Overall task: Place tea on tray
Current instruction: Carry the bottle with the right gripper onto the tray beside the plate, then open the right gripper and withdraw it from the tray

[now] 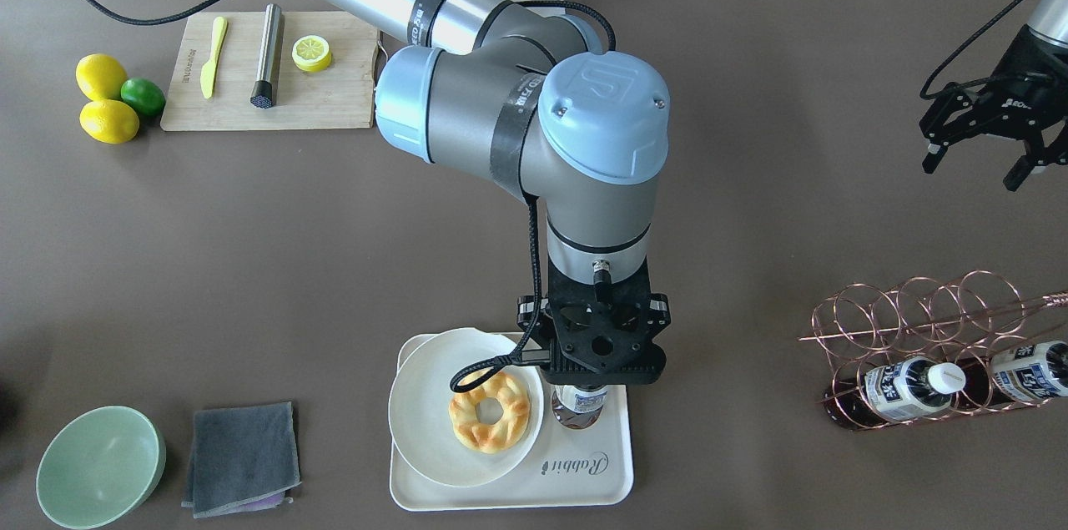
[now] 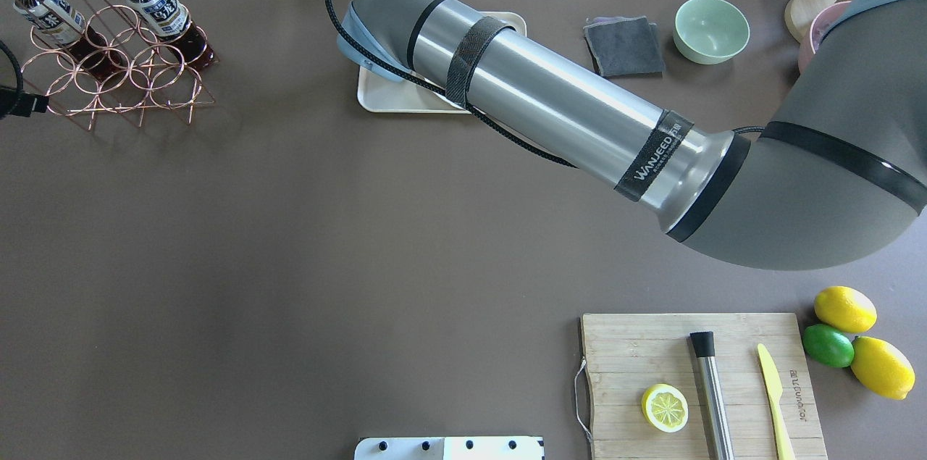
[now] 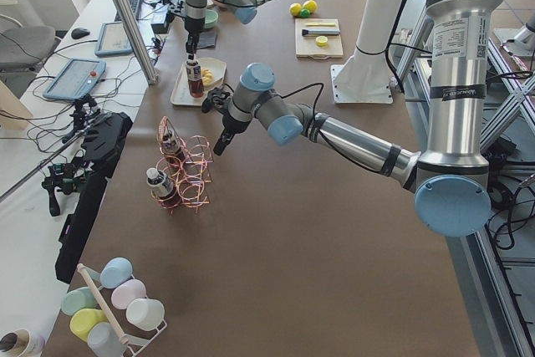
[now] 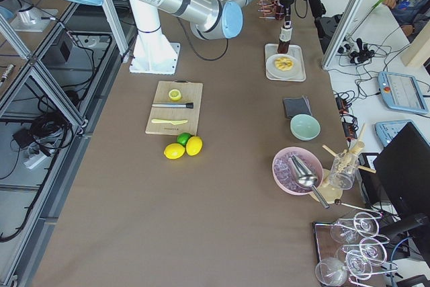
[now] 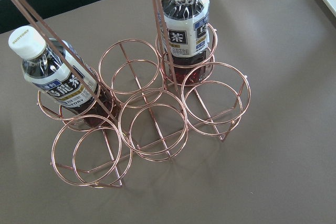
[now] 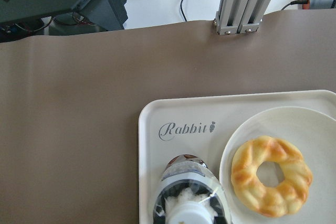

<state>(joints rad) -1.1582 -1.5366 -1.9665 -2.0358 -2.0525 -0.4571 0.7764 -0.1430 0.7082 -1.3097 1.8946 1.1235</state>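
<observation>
A tea bottle (image 1: 581,409) stands upright on the cream "Rabbit" tray (image 1: 584,471), right beside the round plate. My right gripper (image 1: 594,371) hangs straight over its cap and grips it. The right wrist view shows the bottle (image 6: 190,203) from above on the tray (image 6: 173,166). My left gripper (image 1: 974,167) is open and empty, above the table behind the copper wire rack (image 1: 918,321). Two more tea bottles (image 1: 909,388) (image 1: 1030,371) stand in the rack; they also show in the left wrist view (image 5: 184,30) (image 5: 58,77).
A white plate (image 1: 425,438) with a doughnut (image 1: 490,411) takes up the tray's other half. A grey cloth (image 1: 242,455) and green bowl (image 1: 100,467) lie beside the tray. A cutting board (image 1: 334,100) with a knife and lemon slice, two lemons and a lime sit near the robot.
</observation>
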